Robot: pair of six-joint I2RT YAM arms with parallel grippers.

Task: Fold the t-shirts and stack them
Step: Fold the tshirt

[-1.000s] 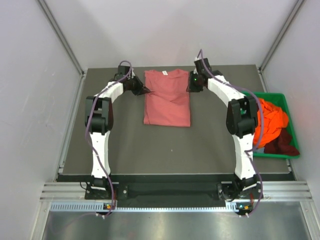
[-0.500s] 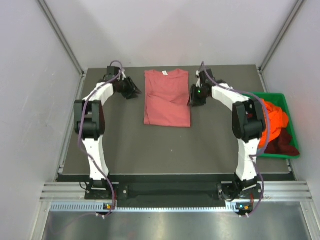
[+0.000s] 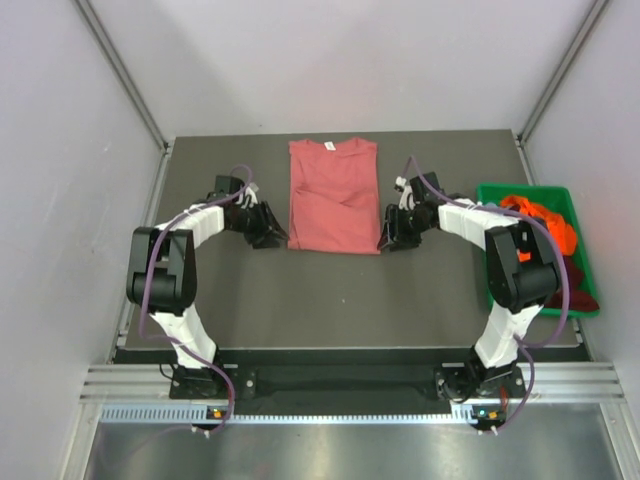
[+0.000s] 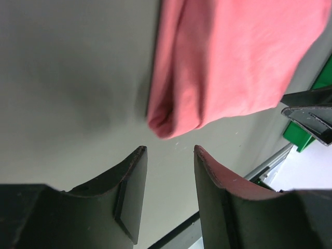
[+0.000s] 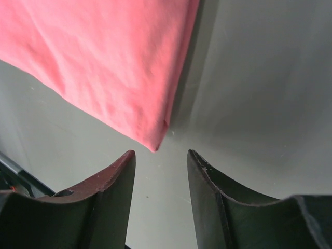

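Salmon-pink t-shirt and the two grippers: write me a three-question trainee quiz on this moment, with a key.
1. True or false: the left gripper is shut on the salmon-pink t-shirt.
2. Which part of that shirt does the right gripper face? A) the collar B) a near hem corner C) a sleeve
3. Fill in: the orange shirt lies in the green ___.
Key: 1 false, it is open and just short of the cloth. 2 B. 3 bin.
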